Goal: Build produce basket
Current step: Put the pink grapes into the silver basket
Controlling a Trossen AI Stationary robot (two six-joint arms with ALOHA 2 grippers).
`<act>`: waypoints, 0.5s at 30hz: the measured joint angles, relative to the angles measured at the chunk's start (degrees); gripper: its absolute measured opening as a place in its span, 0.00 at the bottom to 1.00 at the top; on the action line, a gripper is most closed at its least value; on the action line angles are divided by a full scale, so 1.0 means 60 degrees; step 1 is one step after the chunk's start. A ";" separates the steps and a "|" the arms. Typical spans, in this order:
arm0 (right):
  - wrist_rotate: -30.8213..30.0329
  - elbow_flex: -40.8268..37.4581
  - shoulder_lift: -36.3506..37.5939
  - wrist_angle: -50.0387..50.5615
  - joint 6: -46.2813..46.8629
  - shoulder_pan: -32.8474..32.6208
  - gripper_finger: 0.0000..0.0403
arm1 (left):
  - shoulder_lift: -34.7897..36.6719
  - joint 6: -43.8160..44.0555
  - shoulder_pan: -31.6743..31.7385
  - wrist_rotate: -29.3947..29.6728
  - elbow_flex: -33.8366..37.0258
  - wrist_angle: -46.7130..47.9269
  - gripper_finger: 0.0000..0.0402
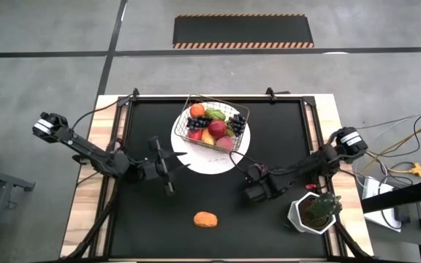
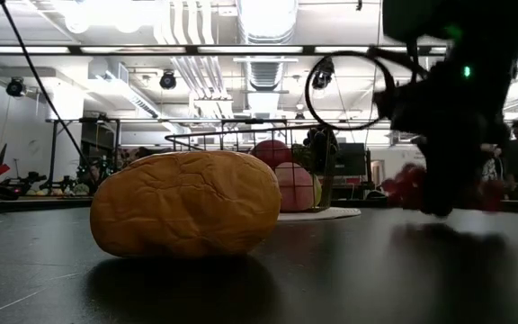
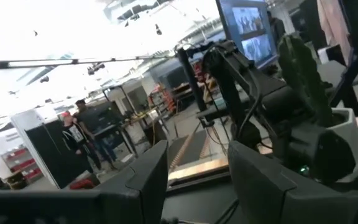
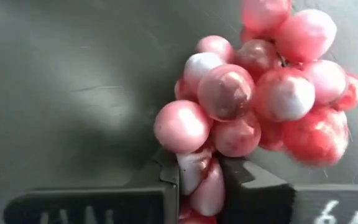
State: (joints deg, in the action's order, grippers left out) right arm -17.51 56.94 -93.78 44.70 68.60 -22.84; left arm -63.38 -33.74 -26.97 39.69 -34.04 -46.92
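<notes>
While pinching red grapes (image 4: 253,99): right hand (image 4: 201,177), table-low.

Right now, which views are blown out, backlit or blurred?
Left wrist view: ceiling washed out white, room beyond soft. Low view: the right pincer is a backlit silhouette with the red grape bunch smeared beside it; the bread roll up close is sharp. Right wrist view: grapes blurred towards the frame edge.
</notes>
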 joint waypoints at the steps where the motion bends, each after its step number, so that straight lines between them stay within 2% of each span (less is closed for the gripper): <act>1: 0.0094 0.0057 0.0139 0.0009 -0.0245 0.0000 0.09 | 0.0150 -0.0121 -0.0001 0.0006 0.0085 -0.0023 0.37; 5: 0.0352 0.0430 0.0930 -0.0006 -0.0884 0.0074 0.08 | 0.0740 -0.0376 -0.0001 0.0058 0.0567 -0.0007 0.37; 9: 0.0330 0.0765 0.1814 -0.0015 -0.1562 0.0200 0.12 | 0.1547 -0.0634 -0.0001 0.0081 0.1116 -0.0032 0.37; 15: 0.0305 0.1058 0.3056 -0.0117 -0.3374 0.0194 0.14 | 0.2496 -0.1217 -0.0001 -0.0215 0.1544 -0.0025 0.37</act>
State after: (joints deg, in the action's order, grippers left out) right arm -15.68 63.28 -75.45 44.00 48.36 -21.67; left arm -48.40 -41.05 -26.98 38.40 -24.78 -47.07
